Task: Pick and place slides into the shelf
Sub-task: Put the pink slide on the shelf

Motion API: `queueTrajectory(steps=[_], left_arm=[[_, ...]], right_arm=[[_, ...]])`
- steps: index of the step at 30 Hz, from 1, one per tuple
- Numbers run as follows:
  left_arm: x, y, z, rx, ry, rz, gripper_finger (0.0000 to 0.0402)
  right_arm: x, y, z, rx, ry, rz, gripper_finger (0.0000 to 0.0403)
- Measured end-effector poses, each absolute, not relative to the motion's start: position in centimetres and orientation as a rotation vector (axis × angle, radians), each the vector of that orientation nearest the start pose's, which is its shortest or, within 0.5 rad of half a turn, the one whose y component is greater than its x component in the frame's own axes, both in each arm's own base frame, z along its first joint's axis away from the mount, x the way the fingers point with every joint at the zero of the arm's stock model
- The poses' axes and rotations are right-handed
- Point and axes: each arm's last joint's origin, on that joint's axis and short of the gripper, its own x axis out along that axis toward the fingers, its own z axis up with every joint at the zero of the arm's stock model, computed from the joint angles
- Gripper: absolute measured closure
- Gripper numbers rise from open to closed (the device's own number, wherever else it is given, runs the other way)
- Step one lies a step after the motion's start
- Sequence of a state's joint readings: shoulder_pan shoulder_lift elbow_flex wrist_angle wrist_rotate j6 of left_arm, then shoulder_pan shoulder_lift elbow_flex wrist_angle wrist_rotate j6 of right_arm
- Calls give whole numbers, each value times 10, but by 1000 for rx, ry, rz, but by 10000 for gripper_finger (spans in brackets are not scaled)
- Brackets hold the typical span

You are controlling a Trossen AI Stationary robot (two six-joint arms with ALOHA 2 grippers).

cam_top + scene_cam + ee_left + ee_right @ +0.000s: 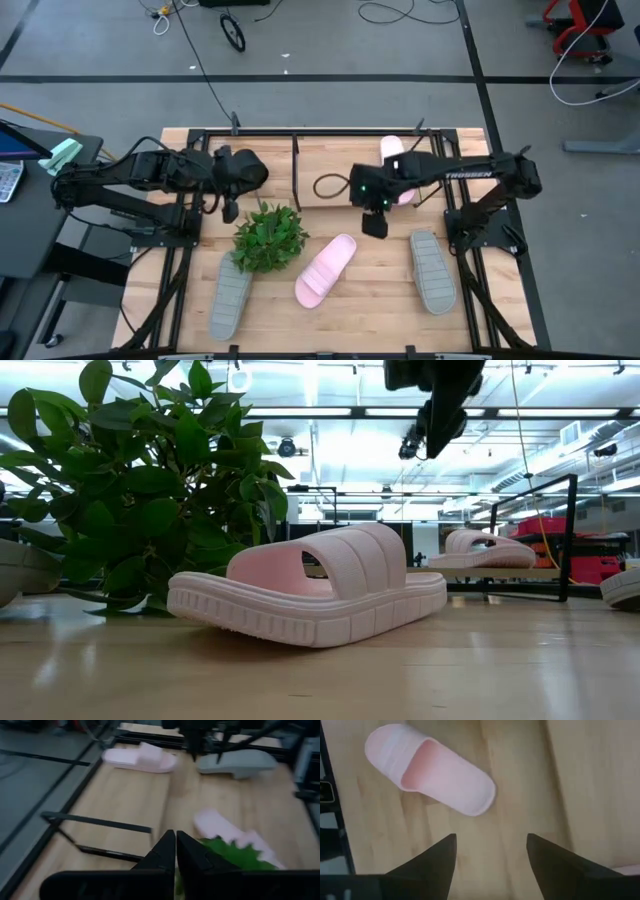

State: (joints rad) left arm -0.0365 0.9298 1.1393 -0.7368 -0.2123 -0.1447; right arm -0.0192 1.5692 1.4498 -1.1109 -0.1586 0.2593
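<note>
Slides are spread over the table in the high view: one pink slide [393, 150] is already lodged on the shelf [330, 150] at about one o'clock, a second pink slide [326, 270] lies loose near the centre, toward six o'clock, a grey slide [432, 270] is set at four o'clock and another grey slide [230, 298] at seven o'clock, partly covered by the plant [269, 237]. The right gripper [374, 222] is held above the boards just at the one o'clock side of the loose pink slide, its jaws parted wide and nothing held between them; in its wrist view the pink slide [431, 769] is seen ahead of the fingers [432, 862], not yet between them. The left gripper [229, 211] is moving at ten o'clock beside the plant, jaws pressed together and empty. The step in hand is judged to be the approach to the loose pink slide. It would best be done by bringing the jaws over the wide strap, one finger slipped under the arch and one outside, before any closing, since the sole looks too broad to be spanned. The plant's leaves close by should be avoided. The slide itself is pale pink, thick-soled with a ribbed edge and a ridged strap, and looks soft and light.
</note>
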Motion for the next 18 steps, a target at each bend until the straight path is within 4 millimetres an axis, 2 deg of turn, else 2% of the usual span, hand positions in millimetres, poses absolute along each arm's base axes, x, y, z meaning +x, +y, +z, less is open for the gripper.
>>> queueTrajectory(steps=[11, 18], left_arm=[[172, -15, 376, -85, 523, 31, 382], [173, -32, 381, -147, 470, -50, 385]], right_arm=[[303, 56, 309, 340, 1161, -171, 160], [304, 82, 311, 366, 1041, -266, 162]])
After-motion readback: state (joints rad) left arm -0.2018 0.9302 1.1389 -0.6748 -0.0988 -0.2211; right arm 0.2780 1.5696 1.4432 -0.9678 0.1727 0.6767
